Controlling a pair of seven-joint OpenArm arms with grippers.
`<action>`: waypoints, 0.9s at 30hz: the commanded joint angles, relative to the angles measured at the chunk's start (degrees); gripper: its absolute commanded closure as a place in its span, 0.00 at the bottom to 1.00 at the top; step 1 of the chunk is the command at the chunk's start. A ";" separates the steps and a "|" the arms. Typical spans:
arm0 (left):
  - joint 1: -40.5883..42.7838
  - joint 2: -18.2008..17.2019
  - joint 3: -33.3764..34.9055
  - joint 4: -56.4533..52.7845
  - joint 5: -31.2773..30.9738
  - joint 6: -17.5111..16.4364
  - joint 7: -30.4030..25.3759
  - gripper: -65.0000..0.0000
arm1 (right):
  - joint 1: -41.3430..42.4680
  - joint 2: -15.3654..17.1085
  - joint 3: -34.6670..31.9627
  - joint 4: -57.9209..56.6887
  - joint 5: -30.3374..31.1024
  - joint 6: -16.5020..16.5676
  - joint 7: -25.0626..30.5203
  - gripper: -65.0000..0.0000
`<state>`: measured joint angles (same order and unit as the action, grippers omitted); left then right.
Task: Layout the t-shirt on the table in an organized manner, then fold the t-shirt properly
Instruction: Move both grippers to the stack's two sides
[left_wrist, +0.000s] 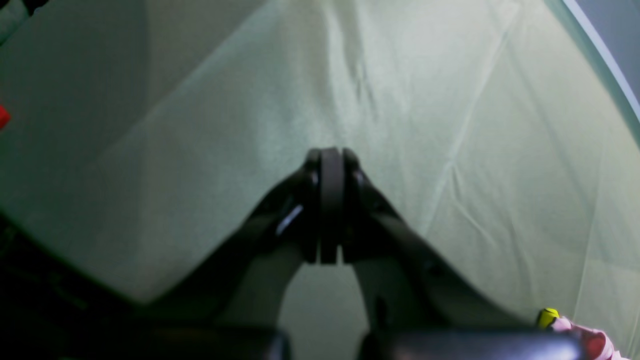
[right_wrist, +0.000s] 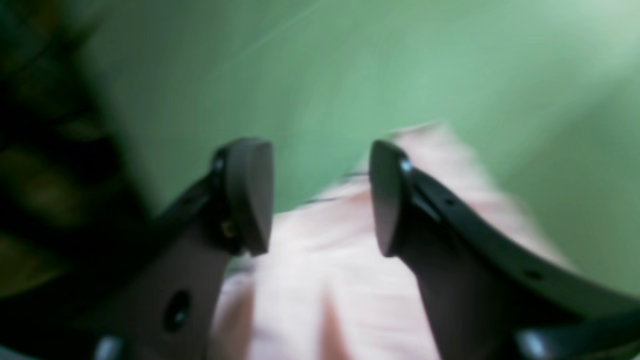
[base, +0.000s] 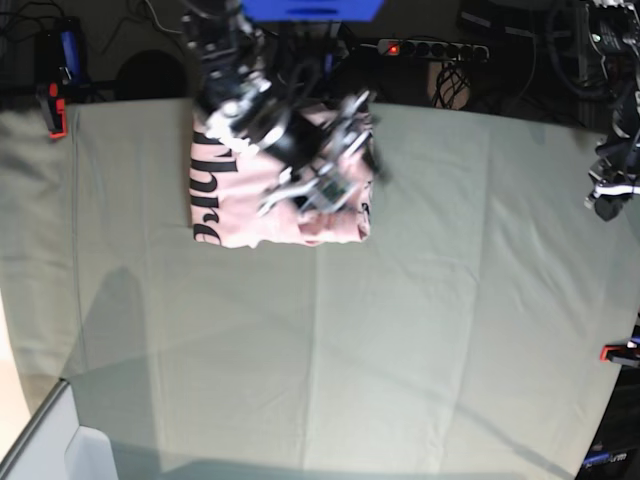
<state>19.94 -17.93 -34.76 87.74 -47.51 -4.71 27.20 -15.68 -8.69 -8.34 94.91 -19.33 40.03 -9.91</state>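
**Pink t-shirt lies folded at the far left of the table, right arm over it**

The table (base: 400, 300) fills nearly the whole base view, covered in a pale grey-green cloth with long creases running across it. Most of the cloth is bare. A red-and-black clamp (base: 55, 115) grips the far left edge, and another clamp (base: 618, 352) sits at the right edge.

The t-shirt (base: 235, 205) lies on the far left part of the table, close to the far edge, gathered into a compact, roughly rectangular shape. Black lettering shows along its left side. Its near edge is fairly straight.

The right arm reaches over the shirt from the far side and covers much of its right half. The right gripper (right_wrist: 322, 197) has its jaws standing well apart, with nothing between them; pink fabric shows below the gap in the blurred wrist view.

The left arm is off at the far right edge of the table, well apart from the shirt. The left gripper (left_wrist: 330, 200) has its jaws pressed fully together, holding nothing, above bare cloth.
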 joint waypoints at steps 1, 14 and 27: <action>-0.21 -0.75 -0.45 0.83 -0.80 -0.52 -1.05 1.00 | 0.34 -0.31 2.05 1.92 0.74 -0.03 1.25 0.68; -3.37 -0.04 3.95 0.91 -0.89 -0.52 -1.05 1.00 | 1.75 -0.31 23.24 -4.58 3.82 -0.03 1.69 1.00; -3.37 1.27 9.23 1.53 -0.98 -0.52 -0.87 0.60 | 1.31 -0.31 22.36 -6.61 5.31 -0.03 1.69 1.00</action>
<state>16.95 -15.64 -25.28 88.05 -47.88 -4.71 27.40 -14.96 -9.08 13.98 87.00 -15.59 39.83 -10.39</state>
